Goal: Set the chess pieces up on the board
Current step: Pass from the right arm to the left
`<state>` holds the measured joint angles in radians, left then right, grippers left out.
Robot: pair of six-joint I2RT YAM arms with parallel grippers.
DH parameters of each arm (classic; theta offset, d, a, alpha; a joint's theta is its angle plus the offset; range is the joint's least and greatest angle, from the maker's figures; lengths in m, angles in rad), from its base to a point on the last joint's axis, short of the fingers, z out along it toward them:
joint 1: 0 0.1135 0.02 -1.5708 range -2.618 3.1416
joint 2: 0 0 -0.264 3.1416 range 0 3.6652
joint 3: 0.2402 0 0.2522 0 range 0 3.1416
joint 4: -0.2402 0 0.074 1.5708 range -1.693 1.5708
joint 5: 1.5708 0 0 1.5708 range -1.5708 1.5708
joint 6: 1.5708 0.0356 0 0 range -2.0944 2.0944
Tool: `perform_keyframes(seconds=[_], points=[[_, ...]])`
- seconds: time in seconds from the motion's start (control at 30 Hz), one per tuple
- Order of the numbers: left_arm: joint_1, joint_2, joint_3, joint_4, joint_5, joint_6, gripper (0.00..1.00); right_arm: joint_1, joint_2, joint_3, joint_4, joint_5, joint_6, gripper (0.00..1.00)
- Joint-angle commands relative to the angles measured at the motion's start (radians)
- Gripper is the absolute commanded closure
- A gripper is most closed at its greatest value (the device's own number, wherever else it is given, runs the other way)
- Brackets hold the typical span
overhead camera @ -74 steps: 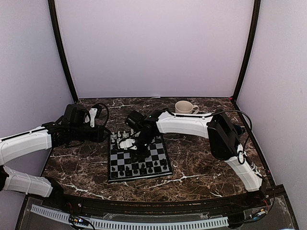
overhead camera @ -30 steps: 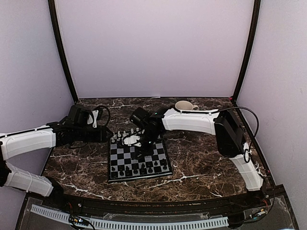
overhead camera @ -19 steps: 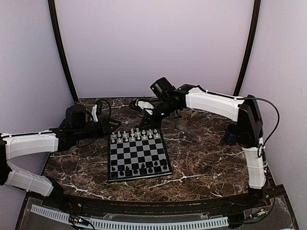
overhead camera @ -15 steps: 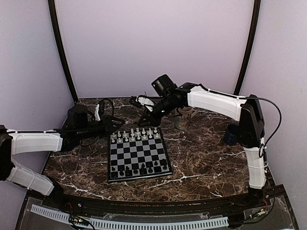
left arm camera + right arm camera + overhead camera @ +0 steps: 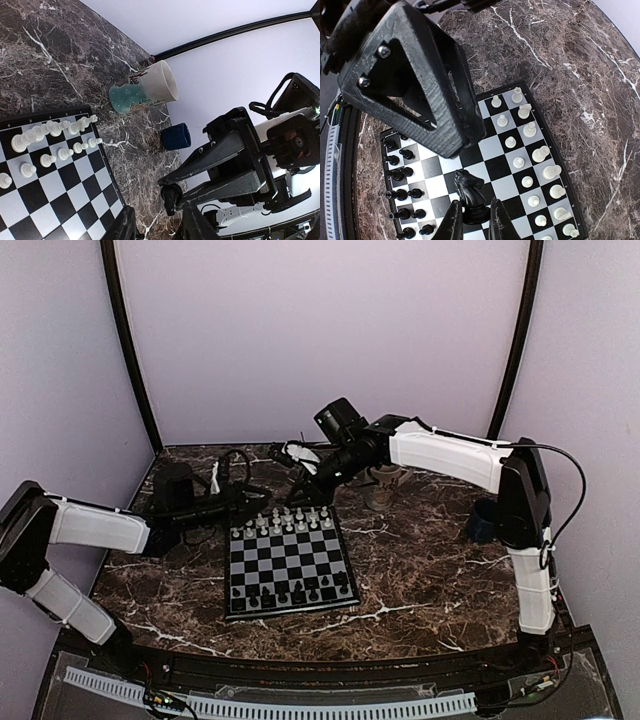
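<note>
Nearest you, in the lower middle of the overhead view, the black pieces [image 5: 290,593] stood along the bottom edge of the board [image 5: 286,558]; whether any square among them was vacant was too small to tell; the middle ranks were bare; the white pieces [image 5: 286,521] lined the top edge in two rows. Just above that top edge in the picture, up in the air, your right gripper [image 5: 472,219] was pinching a black knight [image 5: 469,187] by its base, upright, at the bottom centre of its wrist view. Your left gripper [image 5: 159,222] sat close against it, fingers [image 5: 125,226] spread apart, with the knight showing just past their tips; I could not tell whether either finger touched it. I judged this to be a hand-over of the knight, with most of the set already placed. The next move called for you to bring the left fingers together on the knight's body above the right's grip; to let the right one go only once that hold was sure; then to carry the knight down-frame to the black ranks. Beyond, at upper right, a mug [image 5: 383,485] stood behind the right arm.
</note>
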<state>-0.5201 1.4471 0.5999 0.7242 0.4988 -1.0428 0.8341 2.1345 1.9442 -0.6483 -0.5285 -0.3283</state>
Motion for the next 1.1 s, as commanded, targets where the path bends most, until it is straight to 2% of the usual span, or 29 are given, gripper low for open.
perform_keyframes(seconds=[0.0,0.3,0.43,0.73,0.83,0.93,1.07], points=[[-0.007,0.035,0.026,0.1,0.049,-0.053,0.66,0.004,-0.024,-0.001,0.024,-0.019,0.014,0.85],[-0.028,0.107,0.047,0.193,0.09,-0.098,0.67,0.004,-0.027,-0.01,0.022,-0.008,0.011,0.84],[-0.033,0.135,0.044,0.261,0.106,-0.131,0.76,0.004,-0.025,-0.013,0.024,-0.003,0.009,0.84],[-0.038,0.151,0.051,0.271,0.103,-0.123,0.91,0.005,-0.03,-0.019,0.023,-0.004,0.002,0.84],[-0.037,0.152,0.052,0.275,0.1,-0.114,0.96,0.004,-0.047,-0.031,0.009,-0.002,-0.008,0.79],[-0.038,0.143,0.075,0.225,0.111,-0.065,0.98,-0.011,-0.105,-0.099,0.009,-0.014,-0.026,0.72],[-0.039,0.108,0.139,0.049,0.133,0.09,1.0,-0.067,-0.203,-0.229,0.014,-0.059,-0.047,0.67]])
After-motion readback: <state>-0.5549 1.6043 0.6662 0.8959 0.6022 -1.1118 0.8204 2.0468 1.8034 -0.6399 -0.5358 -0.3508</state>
